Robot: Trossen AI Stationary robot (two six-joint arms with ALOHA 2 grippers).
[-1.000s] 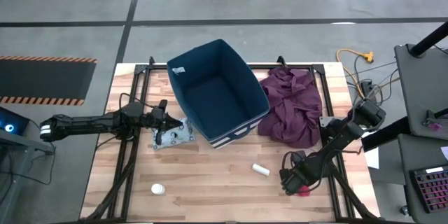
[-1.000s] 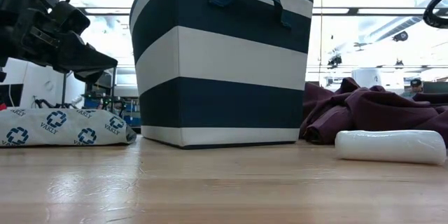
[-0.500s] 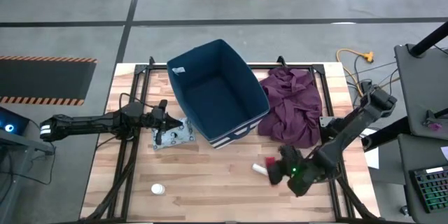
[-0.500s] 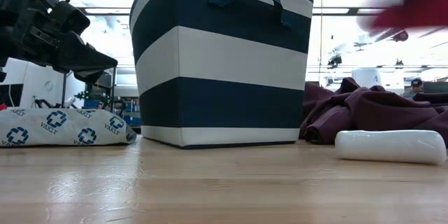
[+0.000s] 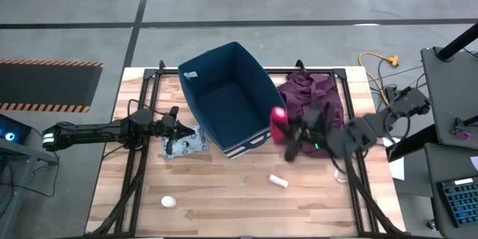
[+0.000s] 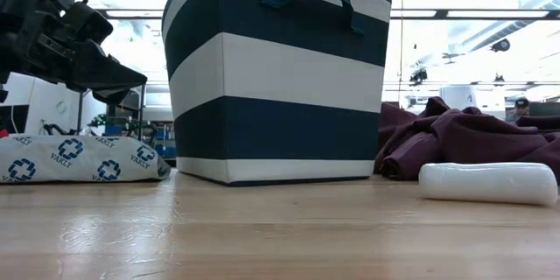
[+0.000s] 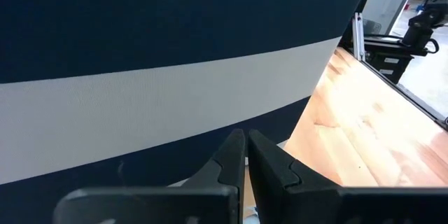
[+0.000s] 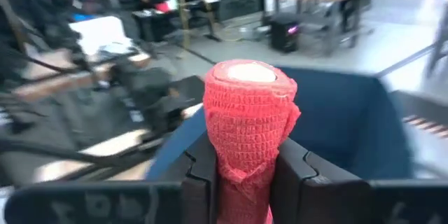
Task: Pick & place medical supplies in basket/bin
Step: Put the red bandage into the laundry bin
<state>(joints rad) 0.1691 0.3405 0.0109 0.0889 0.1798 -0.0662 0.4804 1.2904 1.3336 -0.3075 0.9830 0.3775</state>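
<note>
My right gripper (image 5: 284, 122) is shut on the red cylindrical roll (image 5: 278, 113), high above the table at the right rim of the navy-blue striped bin (image 5: 231, 97). My left gripper (image 5: 188, 131) is shut and empty. It hovers just above the grey-white patterned packet (image 5: 181, 147), which lies flat on the table by the bin's left wall. In the low view the left gripper (image 6: 131, 74) stands clear above the packet (image 6: 79, 159). The small white cylinder (image 5: 278, 181) lies on its side in front of the bin. The white round container (image 5: 169, 202) stands near the front left. My right gripper pinches the red roll's side (image 8: 241, 161) between its two fingers (image 8: 199, 175), at the roll's lower half. The roll's far end (image 8: 246, 73) sticks out past the fingertips. The fingers come from the table's right. The roll is lifted clear of the table.
The maroon cloth (image 5: 314, 112) lies heaped right of the bin, under my right arm. The bin (image 6: 280, 79) stands tall in the low view, with the white cylinder (image 6: 487, 182) to its right. Bare wood lies along the table's near edge.
My right gripper has lifted the red roll off the table near the front right. It has carried it up and toward the far left, over the maroon cloth's edge to the bin's right rim. It has stayed shut on the roll.
</note>
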